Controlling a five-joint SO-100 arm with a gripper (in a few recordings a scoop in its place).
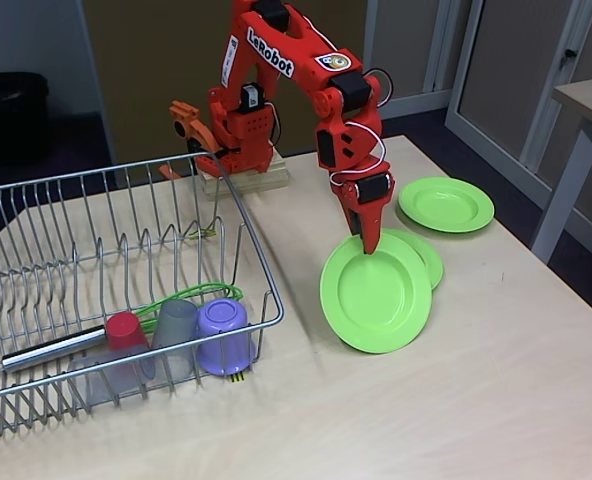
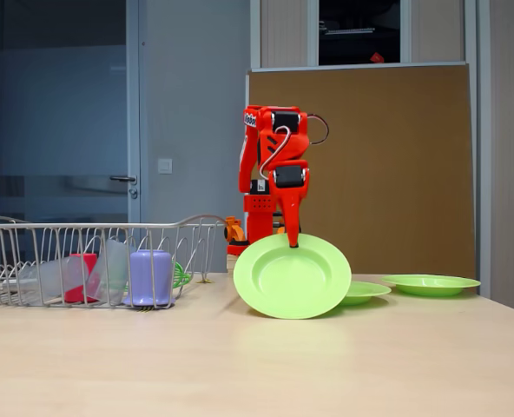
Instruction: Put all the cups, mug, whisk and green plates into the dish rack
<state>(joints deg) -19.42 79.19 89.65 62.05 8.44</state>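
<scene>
Nearest the camera in a fixed view, the lifted green plate stands tilted on its edge, its lower rim touching the wooden table and its upper rim pinched by the red gripper, whose jaws are closed narrowly on that rim. The other fixed view shows the same plate held at the top by the gripper, with its concave face turned toward the camera. Directly behind it, a second green plate lies flat on the table and is partly hidden by the lifted one. A third green plate lies flat farther back, apart from the other two. The dish rack occupies the left side of the table. Inside the rack, near its front corner, the purple mug rests upside down. Just beside it stand a grey cup and the red cup, and another grey cup lies in front of the red one. The whisk lies across the rack floor behind the cups, green wires toward the mug, silver handle pointing left.
</scene>
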